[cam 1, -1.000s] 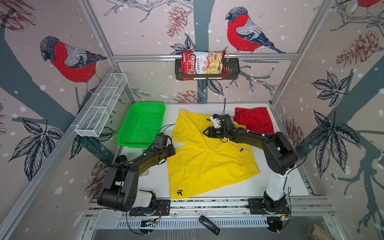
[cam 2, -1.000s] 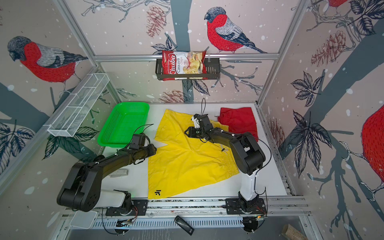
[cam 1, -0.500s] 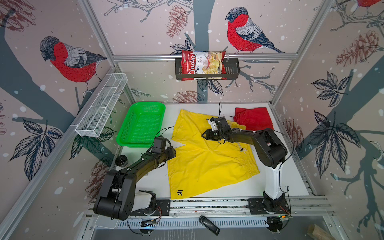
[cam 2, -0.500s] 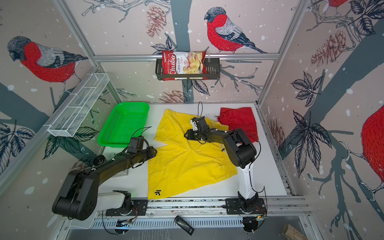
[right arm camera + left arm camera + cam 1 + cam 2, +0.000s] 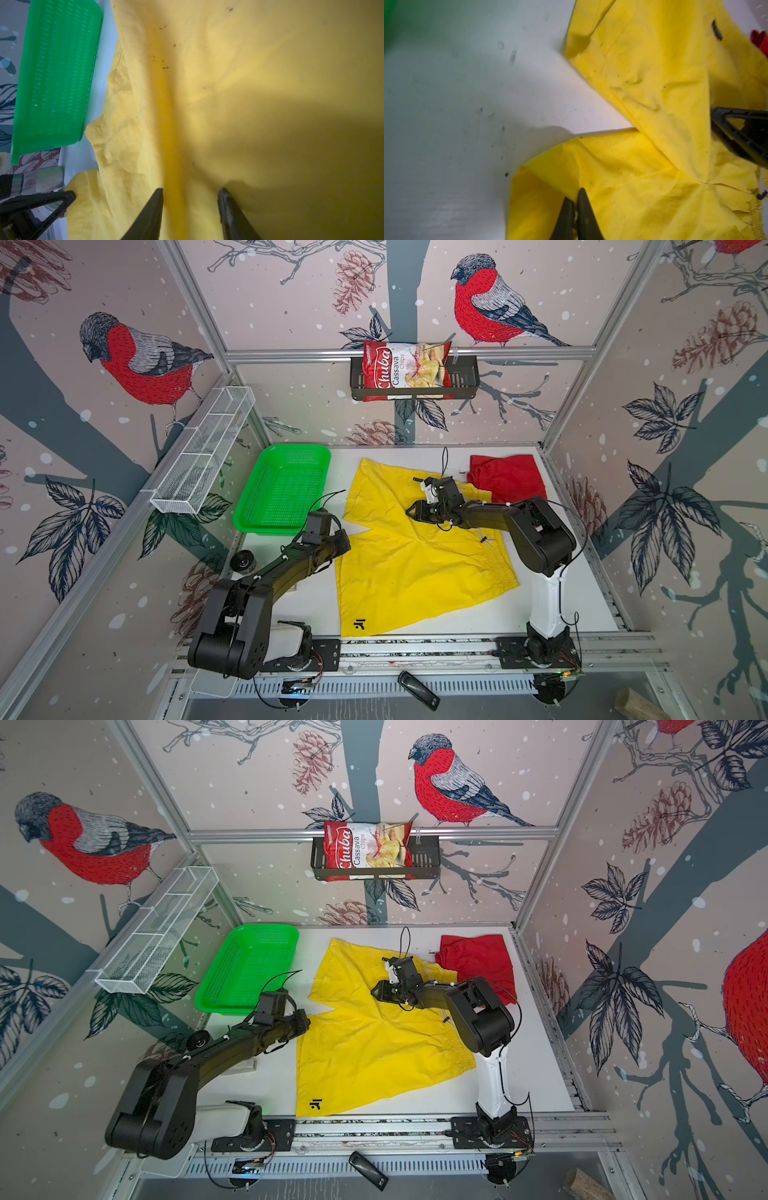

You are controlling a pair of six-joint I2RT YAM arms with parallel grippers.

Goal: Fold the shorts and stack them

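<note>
where bird-papered walls point(image 5: 145, 364) box in a white table point(image 5: 561, 597), yellow shorts point(image 5: 415, 564) lie spread.
my left pincer point(image 5: 576, 204) pinches their hem; my right pincer point(image 5: 190, 193) gapes over them; red shorts point(image 5: 509, 477) far right, green basket point(image 5: 282, 489) left.

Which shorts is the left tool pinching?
The yellow shorts: the left tool is shut on their leg edge. The red shorts lie apart at the far right corner, untouched.
</note>
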